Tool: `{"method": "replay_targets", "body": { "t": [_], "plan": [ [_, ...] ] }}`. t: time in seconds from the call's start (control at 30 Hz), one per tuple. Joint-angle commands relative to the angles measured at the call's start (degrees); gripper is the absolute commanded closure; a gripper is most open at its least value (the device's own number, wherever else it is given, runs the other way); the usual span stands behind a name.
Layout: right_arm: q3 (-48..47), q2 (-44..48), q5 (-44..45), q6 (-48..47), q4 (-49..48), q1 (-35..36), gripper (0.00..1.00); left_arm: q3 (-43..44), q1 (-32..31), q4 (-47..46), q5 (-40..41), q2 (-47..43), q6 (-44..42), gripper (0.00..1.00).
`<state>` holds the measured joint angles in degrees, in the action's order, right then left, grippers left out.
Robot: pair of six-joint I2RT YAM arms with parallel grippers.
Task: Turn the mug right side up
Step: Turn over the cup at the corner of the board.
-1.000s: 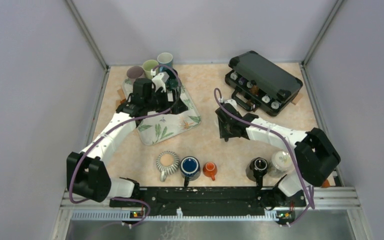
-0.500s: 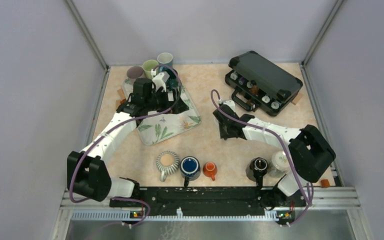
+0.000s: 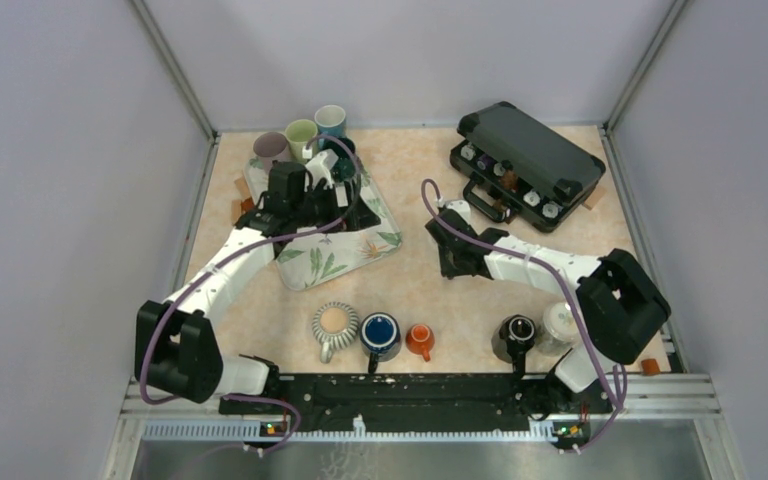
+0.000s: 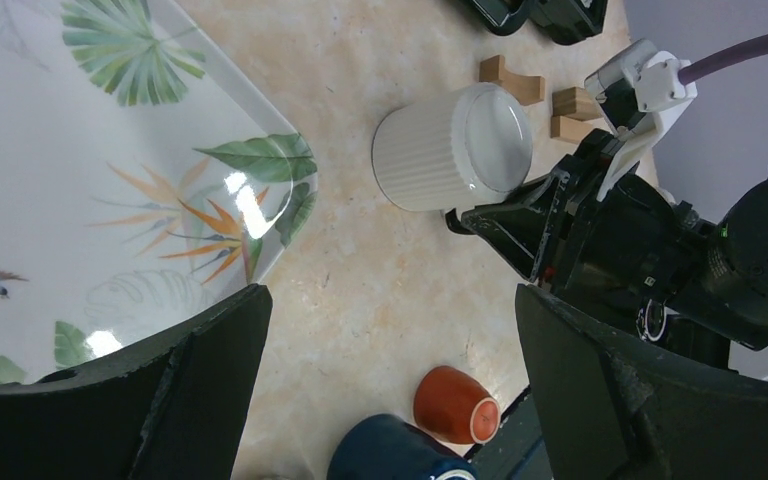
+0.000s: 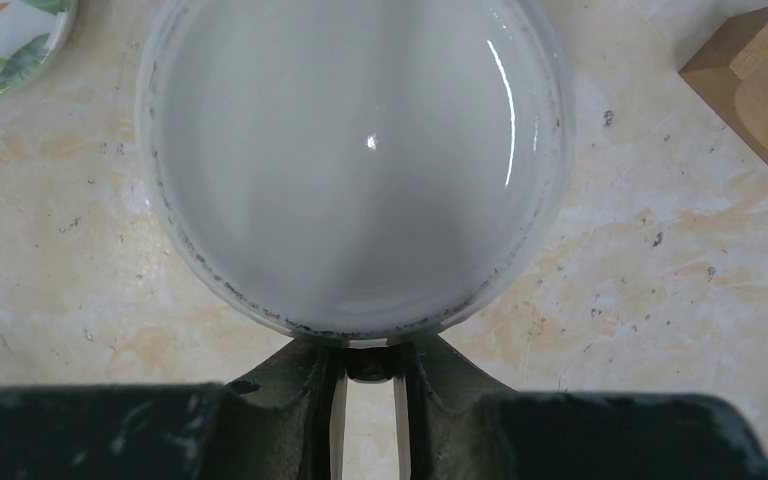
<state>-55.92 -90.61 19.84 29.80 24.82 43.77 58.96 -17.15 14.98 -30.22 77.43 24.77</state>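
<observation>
Hidden beneath the right gripper (image 5: 370, 352) in the overhead view, the white ribbed mug (image 5: 355, 160) shows in both wrist views. It stands base-up on the worktop (image 4: 360, 290), just right of the leaf-print tray (image 4: 110, 170). The right jaws are narrowed to a slit on a thin part at the mug's edge, too shadowed to identify. The left gripper (image 4: 390, 300) hangs over the tray's corner, jaws spread wide and empty. The black case (image 3: 530, 150) at far right lies open, its contents too small to make out.

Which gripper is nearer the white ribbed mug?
Right. The right gripper is right at the white ribbed mug, jaws nearly closed; the left gripper hangs open by the tray, apart from it.
</observation>
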Motion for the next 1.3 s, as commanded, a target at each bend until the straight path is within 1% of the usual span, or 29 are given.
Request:
{"method": "replay_targets", "body": {
  "t": [0.0, 0.13, 0.3, 0.5, 0.63, 0.83, 0.97, 1.13, 1.27],
  "plan": [
    [-3.47, 3.67, -1.11, 1.15, -2.67, 0.60, 1.00, -2.08, 0.51, -5.53, -2.71, -0.70, 5.38, 0.02],
    [-4.31, 6.15, -3.57, 2.67, -4.42, 0.62, 1.00, -4.28, 0.71, -9.38, -4.39, -1.62, 9.36, 0.02],
    [-5.17, 8.90, -6.06, 4.26, -7.88, 0.48, 1.00, -5.41, 1.03, -11.68, -5.71, -2.30, 12.17, 0.02],
    [-5.08, 11.77, -11.39, 7.28, -15.47, -0.97, 1.00, -8.45, 1.84, -18.08, -9.12, -3.48, 17.39, 0.01],
    [-6.02, 12.13, -13.90, 9.28, -19.53, -1.91, 1.00, -9.67, 2.50, -20.56, -11.63, -3.68, 20.45, 0.02],
    [-5.14, 12.54, -17.24, 13.63, -30.18, -2.80, 1.00, -11.65, 3.36, -24.93, -13.87, -5.27, 24.61, 0.02],
    [-4.70, 11.99, -19.60, 16.99, -37.48, -3.14, 1.00, -12.14, 4.64, -26.07, -15.13, -6.26, 26.47, 0.02],
    [-4.12, 11.29, -22.85, 20.80, -46.41, -3.58, 1.00, -14.65, 6.22, -35.44, -18.62, -6.28, 33.61, 0.02],
    [-4.04, 10.59, -25.22, 24.16, -53.44, -3.87, 1.00, -14.30, 6.33, -38.95, -20.32, -5.65, 36.81, 0.02]
  ]
}}
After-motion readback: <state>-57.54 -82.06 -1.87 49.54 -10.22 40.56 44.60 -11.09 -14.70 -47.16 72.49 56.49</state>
